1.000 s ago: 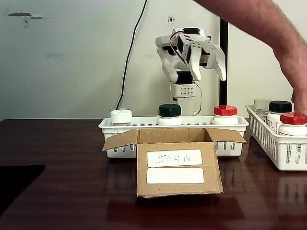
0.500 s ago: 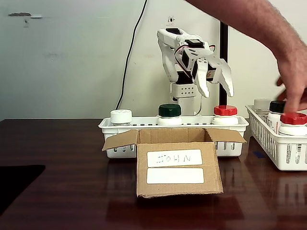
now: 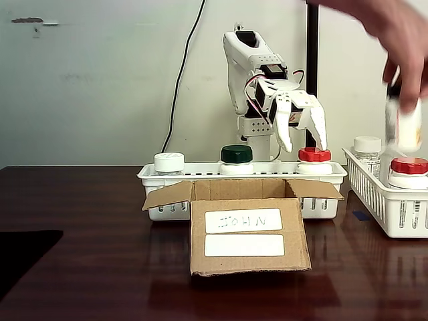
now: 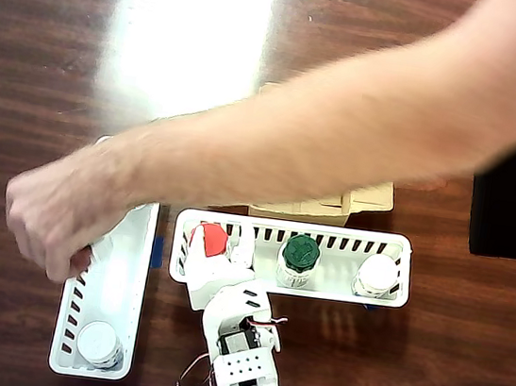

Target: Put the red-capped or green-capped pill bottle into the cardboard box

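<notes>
With its jaws spread wide and holding nothing, the gripper (image 3: 301,137) hangs just above the pill bottle (image 3: 314,159), one finger coming down at the cap's 9 o'clock side in the fixed view. That bottle stands upright, long axis vertical, red cap up, at the right end of the white tray (image 3: 150,175) behind the cardboard box (image 3: 245,231). A person's hand (image 3: 401,33) lifts another bottle at 2 o'clock; it may cross the arm's path. A fingertip landing on the cap could tip the bottle against the tray wall.
</notes>
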{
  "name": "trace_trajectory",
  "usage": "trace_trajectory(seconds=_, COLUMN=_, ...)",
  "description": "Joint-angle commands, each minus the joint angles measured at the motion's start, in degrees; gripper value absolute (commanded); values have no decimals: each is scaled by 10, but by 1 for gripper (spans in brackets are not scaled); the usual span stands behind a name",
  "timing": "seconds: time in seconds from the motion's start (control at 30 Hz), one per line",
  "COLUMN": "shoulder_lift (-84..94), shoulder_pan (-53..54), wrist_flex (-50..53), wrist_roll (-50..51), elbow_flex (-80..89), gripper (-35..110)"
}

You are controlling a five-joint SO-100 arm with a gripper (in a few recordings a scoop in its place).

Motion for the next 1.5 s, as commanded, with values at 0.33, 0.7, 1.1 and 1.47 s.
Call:
trace_trajectory(seconds=0.33, shoulder_lift=58, shoulder_pan=-47, wrist_flex=7, wrist_roll=-58, elbow_flex=7, gripper=53)
trace_trajectory(seconds=0.7, shoulder_lift=-18, shoulder_pan=-52, wrist_flex=-46, wrist_roll=-54, elbow_flex=17, gripper=53)
trace_trajectory(seconds=1.1, shoulder_lift=-112, shoulder_pan=-29, wrist_flex=-106, wrist_roll=-45, elbow_flex=-19, gripper=52)
trace_trajectory(seconds=1.47, shoulder_lift=-82, shoulder_pan=-13, wrist_flex=-92, wrist_roll=-24, elbow_flex=6, gripper=12)
